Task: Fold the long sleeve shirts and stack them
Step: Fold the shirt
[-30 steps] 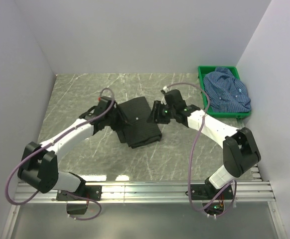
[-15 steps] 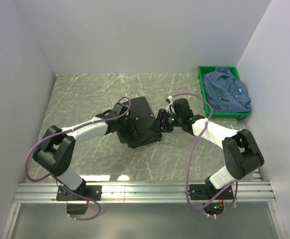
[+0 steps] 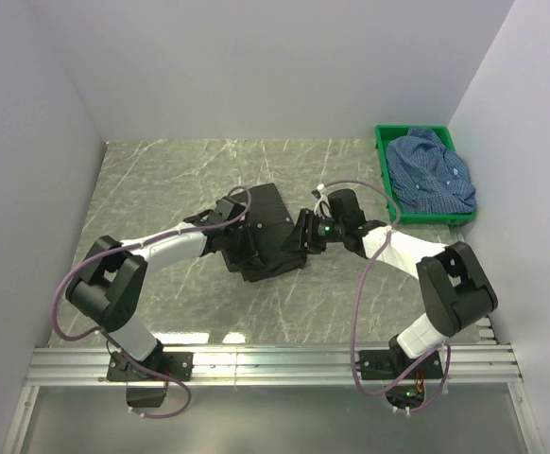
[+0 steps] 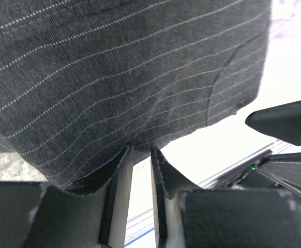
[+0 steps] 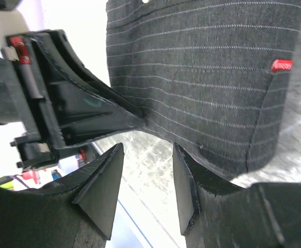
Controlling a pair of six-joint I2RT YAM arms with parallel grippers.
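The black pinstriped shirt (image 3: 273, 230) lies folded on the table's middle; it fills the left wrist view (image 4: 124, 67), and the right wrist view (image 5: 207, 72) shows its small red label (image 5: 281, 65). My left gripper (image 3: 245, 236) is at its left edge, jaws a narrow gap apart with only table between them (image 4: 140, 151). My right gripper (image 3: 300, 236) is open at the shirt's right edge (image 5: 149, 150), with nothing between the fingers. The blue checked shirt (image 3: 433, 170) lies crumpled in the green crate (image 3: 385, 142).
The crate stands at the far right against the right wall. White walls close the table on three sides. The aluminium rail (image 3: 275, 361) with both arm bases runs along the near edge. Each gripper shows in the other's wrist view.
Over the last second my left arm swung in and lowered to the shirt's left edge. My right gripper dropped closer to its right edge. Little has moved in the last half second.
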